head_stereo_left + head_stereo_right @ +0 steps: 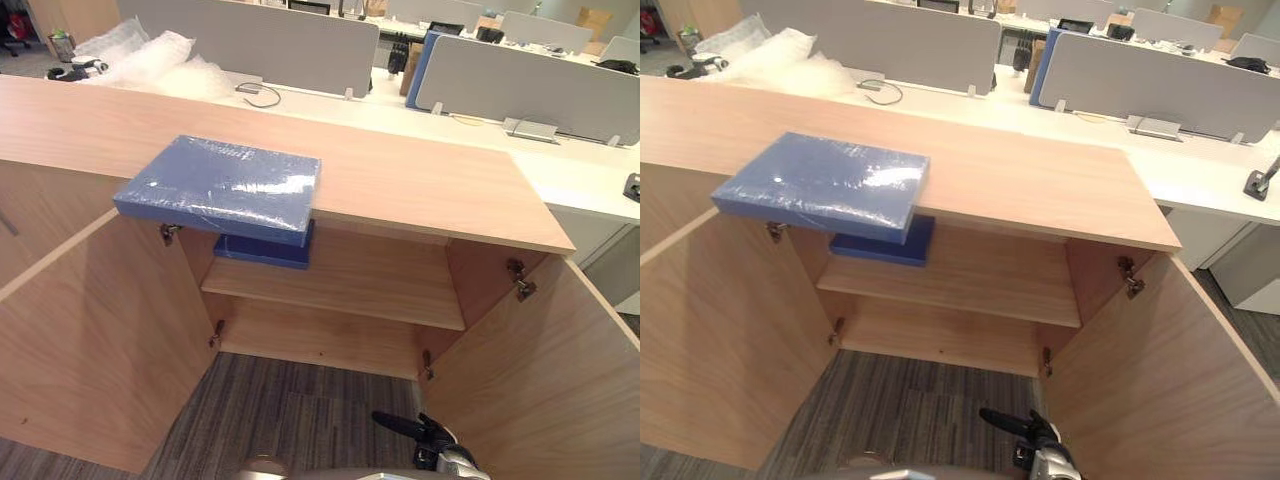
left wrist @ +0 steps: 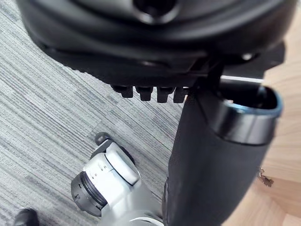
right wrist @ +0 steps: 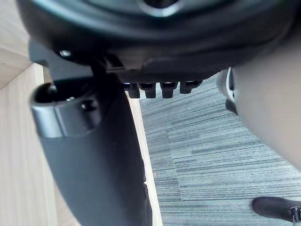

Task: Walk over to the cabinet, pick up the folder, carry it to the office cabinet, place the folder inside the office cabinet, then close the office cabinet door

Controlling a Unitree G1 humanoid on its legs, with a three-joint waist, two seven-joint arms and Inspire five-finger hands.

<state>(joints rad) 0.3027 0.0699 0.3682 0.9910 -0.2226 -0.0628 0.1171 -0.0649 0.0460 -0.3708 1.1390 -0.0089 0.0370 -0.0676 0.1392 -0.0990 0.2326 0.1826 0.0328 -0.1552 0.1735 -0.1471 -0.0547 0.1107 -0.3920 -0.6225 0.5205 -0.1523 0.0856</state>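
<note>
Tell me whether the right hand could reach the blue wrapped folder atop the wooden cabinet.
Probably yes: nothing blocks the blue wrapped folder overhanging the wooden cabinet; the right hand hangs low.

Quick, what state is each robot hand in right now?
Left robot hand: open, holding nothing.
Right robot hand: open, holding nothing.

No legible text or labels

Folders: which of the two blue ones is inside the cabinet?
The darker folder on the shelf, mostly hidden; the paler wrapped folder lies on the cabinet top, overhanging its front edge.
</note>
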